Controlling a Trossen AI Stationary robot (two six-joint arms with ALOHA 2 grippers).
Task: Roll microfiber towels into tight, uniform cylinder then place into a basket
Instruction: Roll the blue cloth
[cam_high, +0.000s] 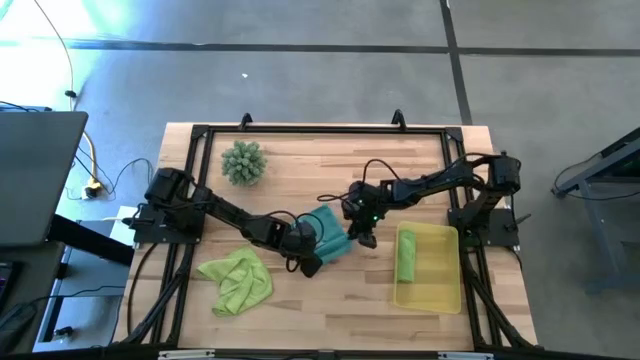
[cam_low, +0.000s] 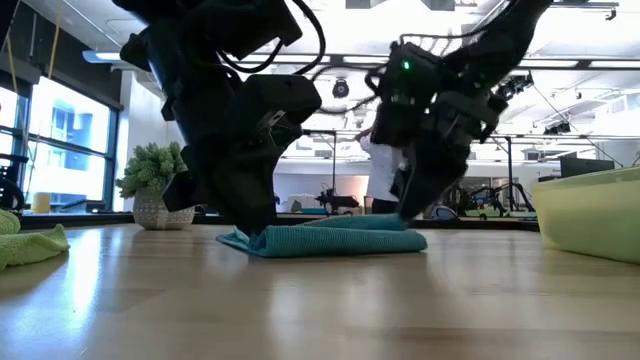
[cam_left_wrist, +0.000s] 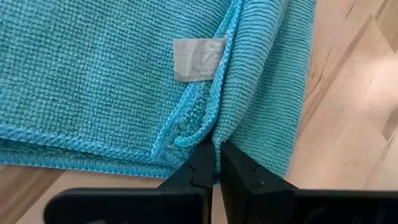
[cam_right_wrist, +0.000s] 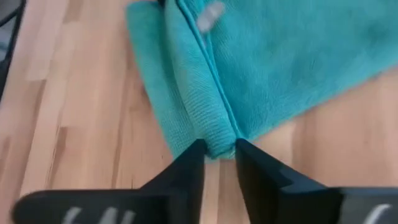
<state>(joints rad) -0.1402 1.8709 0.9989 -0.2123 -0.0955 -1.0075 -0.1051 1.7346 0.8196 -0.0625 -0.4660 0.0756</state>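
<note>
Teal microfiber towel (cam_left_wrist: 112, 81): hem pinched in my closed left gripper (cam_left_wrist: 216, 163).
My right gripper (cam_right_wrist: 219, 149): fingers slightly parted, straddling its rolled fold.

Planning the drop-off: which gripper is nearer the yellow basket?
Right. The right gripper sits at the teal towel's basket-side edge, just beside the yellow basket. The left gripper is at the towel's far side from it.

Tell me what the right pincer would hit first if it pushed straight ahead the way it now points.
The right pincer would meet the teal towel first: the towel's folded edge already sits between its slightly parted fingertips, so there is hardly any gap to cross. Beyond that lies more of the same cloth, as far as the right wrist view shows.
</note>
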